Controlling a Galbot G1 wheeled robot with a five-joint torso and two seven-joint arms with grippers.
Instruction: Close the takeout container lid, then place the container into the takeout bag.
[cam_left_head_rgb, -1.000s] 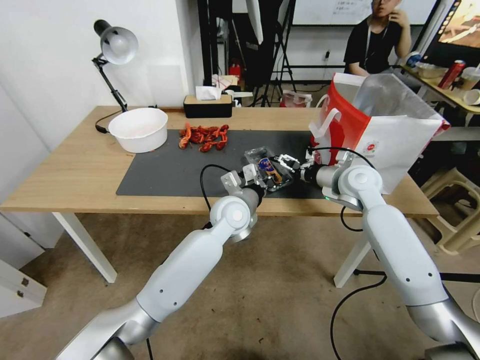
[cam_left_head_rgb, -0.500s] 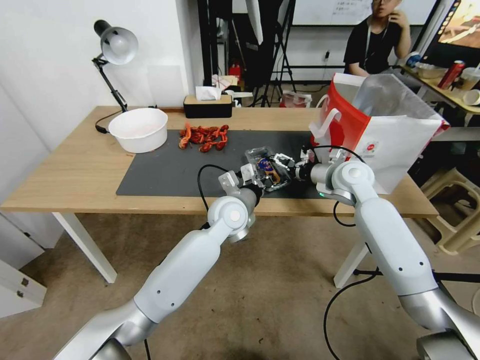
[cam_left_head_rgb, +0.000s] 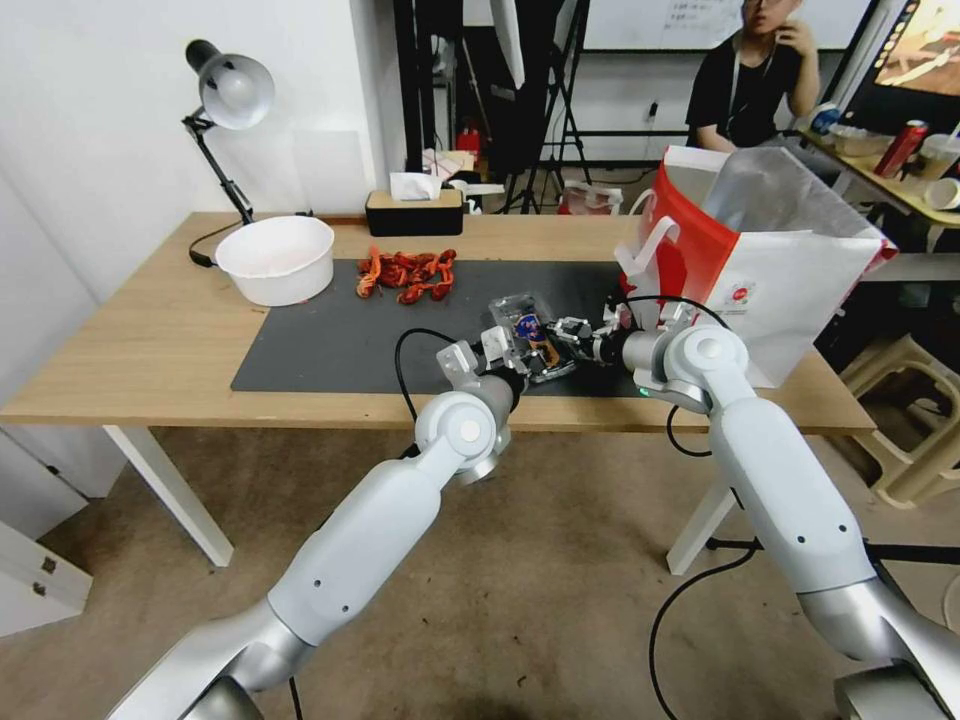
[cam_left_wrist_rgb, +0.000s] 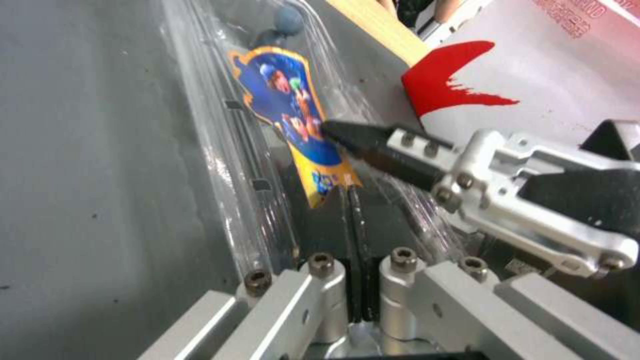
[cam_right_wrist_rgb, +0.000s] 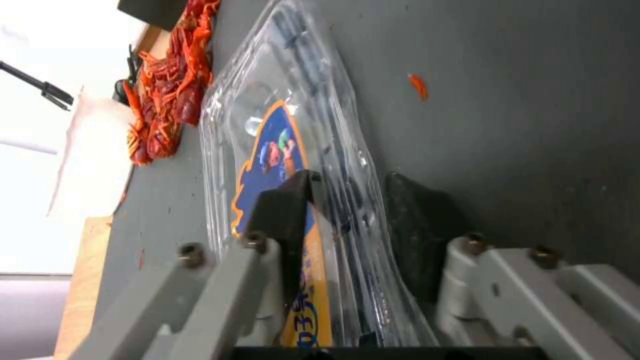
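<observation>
This looks like a robotics lab or studio set up inside an office. A plain light-wood table with white legs (cam_left_head_rgb: 150, 350) stands on a bare concrete floor (cam_left_head_rgb: 560, 620) against a white wall, carrying a dark grey rubber mat (cam_left_head_rgb: 330, 340) and a silver clamp-on desk lamp (cam_left_head_rgb: 230, 90). Behind it crowd black tripod stands (cam_left_head_rgb: 560, 110) and a whiteboard (cam_left_head_rgb: 660, 20). To the far right, a second desk (cam_left_head_rgb: 900, 190) holds drink cans and cups beside a lit monitor (cam_left_head_rgb: 925, 50).
</observation>
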